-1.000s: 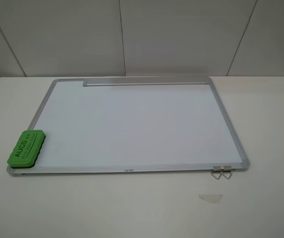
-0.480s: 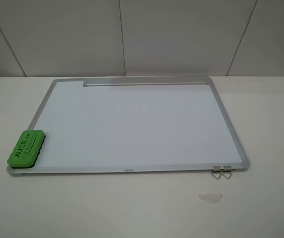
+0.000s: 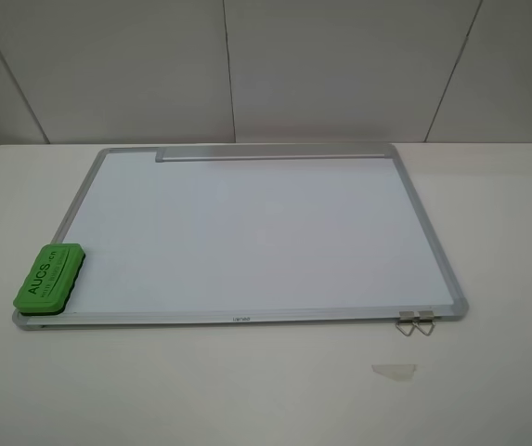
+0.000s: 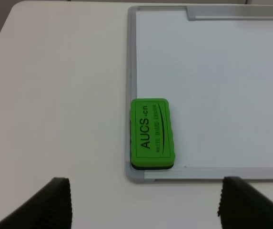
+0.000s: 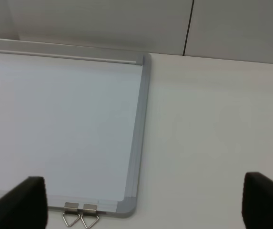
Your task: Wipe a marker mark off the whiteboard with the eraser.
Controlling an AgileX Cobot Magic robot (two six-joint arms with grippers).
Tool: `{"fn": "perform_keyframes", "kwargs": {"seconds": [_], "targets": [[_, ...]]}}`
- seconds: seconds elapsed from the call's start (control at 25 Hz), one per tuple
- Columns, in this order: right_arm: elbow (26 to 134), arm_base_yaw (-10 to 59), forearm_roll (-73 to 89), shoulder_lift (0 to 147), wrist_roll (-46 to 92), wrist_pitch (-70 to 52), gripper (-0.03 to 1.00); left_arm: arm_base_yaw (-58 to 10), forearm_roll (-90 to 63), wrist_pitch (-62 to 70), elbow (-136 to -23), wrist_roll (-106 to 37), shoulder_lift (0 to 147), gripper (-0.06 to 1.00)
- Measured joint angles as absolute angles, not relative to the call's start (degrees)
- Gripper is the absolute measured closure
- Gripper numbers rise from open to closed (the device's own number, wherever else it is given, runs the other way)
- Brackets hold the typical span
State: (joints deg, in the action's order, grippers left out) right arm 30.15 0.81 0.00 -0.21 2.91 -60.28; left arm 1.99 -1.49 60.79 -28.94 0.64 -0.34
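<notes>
- As far as these views show, the whiteboard (image 3: pixel 247 232) carries no pen stroke anywhere on its white face; I cannot find the marker mark in the high view or in either wrist view. Either it is wiped off already or it is too faint to see from here. My judgement: the wiping looks done, or nearly so.
- The eraser (image 4: pixel 151 133) lies flat on the board's corner, straight ahead of my left pincer (image 4: pixel 143 205), lettering up, its black felt edge against the frame. Nothing touches it.
- Left pincer: released. Both fingertips (image 4: pixel 55 202) stand wide apart at the near edge of the wrist view, short of the eraser and well clear of it, with bare table between them.
- Right pincer (image 5: pixel 143 205): also spread wide and grasping nothing. Ahead of it, the board's other near corner and two small metal hanger clips (image 5: pixel 81 214) on the frame.
- A translucent tape scrap (image 3: pixel 395 371) lies on the table (image 3: pixel 247 390) near that corner, off the board; no part of the job.
- Neither arm shows in the high view, so both sit back from the board.
- Left to do, if anything: confirm the surface is clean. If a mark survives somewhere I cannot see, the left pincer is the one placed to pick up the eraser.
</notes>
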Motion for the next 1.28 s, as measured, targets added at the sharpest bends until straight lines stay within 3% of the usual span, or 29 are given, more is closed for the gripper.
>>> {"fn": "perform_keyframes", "kwargs": {"seconds": [1.28], "targets": [[30.1,0.8,0.0,-0.2,2.9,-60.3,0.15,2.0,-1.5,60.8,-28.9,0.6,-0.3,0.29]]}}
